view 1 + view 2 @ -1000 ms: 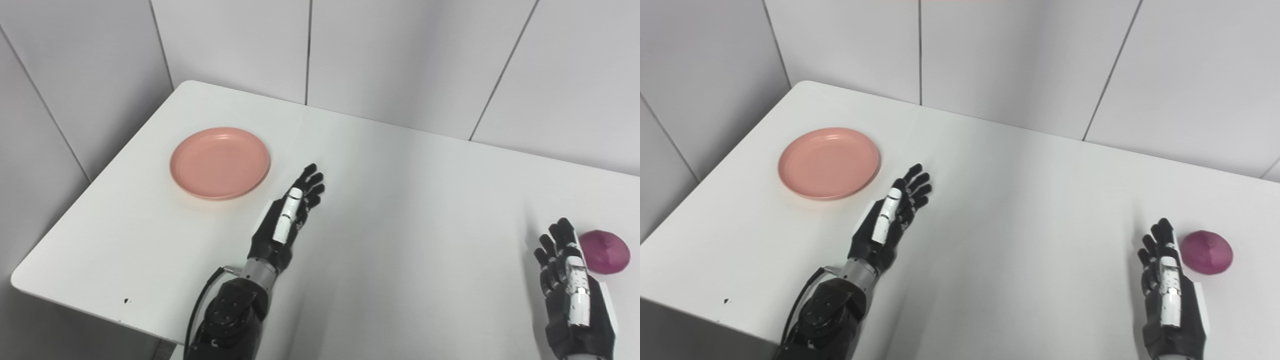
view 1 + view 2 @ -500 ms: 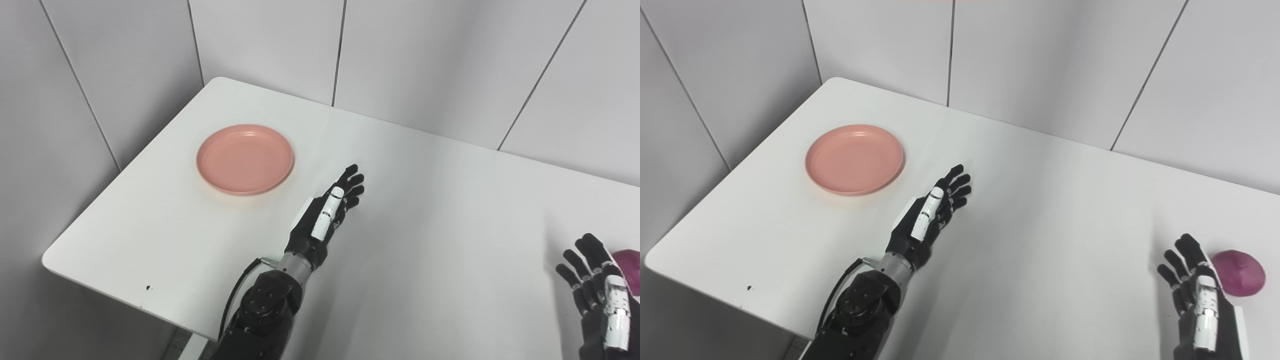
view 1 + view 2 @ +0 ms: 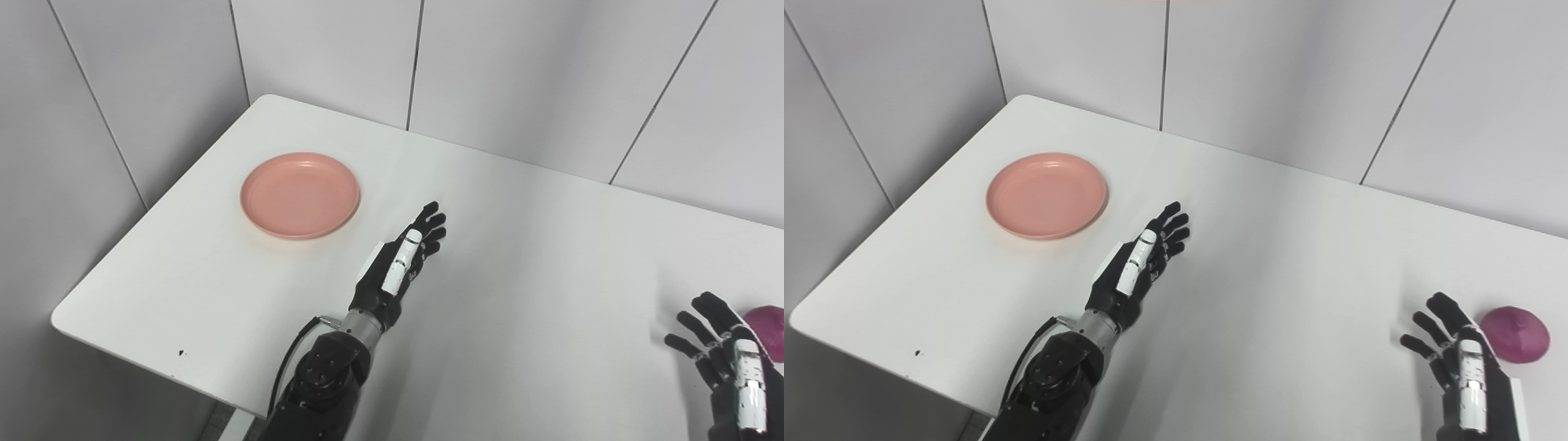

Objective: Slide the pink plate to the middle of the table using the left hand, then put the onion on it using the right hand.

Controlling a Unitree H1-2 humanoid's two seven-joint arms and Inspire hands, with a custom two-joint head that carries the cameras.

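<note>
Near the worktop's (image 3: 1274,257) far-left corner sits the pink plate (image 3: 1047,195), flat, nothing on it, not yet slid. It looks like rigid plastic: light, stiff, shallow, with a raised rim and a smooth underside, so likely easy to slide on this slick white surface, but could skate or spin if pushed off-centre. Best hold, I'd judge: fingers hooked over the rim on the side away from the table's middle, or a flat press on the plate's floor, then drag.

Left hand (image 3: 1133,269) is to the right of the plate and nearer the robot, close but apart from it. It's held edge-up, fingers (image 3: 1170,228) straight and spread a little, pointing away from the robot, holding nothing.

The onion (image 3: 1515,334) lies well to the right of the plate, by the worktop's right side. Purple, round-ish and squat, firm, probably smooth-skinned, may roll; take it around the widest part. Right hand (image 3: 1467,373) is just on the plate-ward side of the onion, fingers splayed wide, empty; contact with the onion can't be told.
</note>
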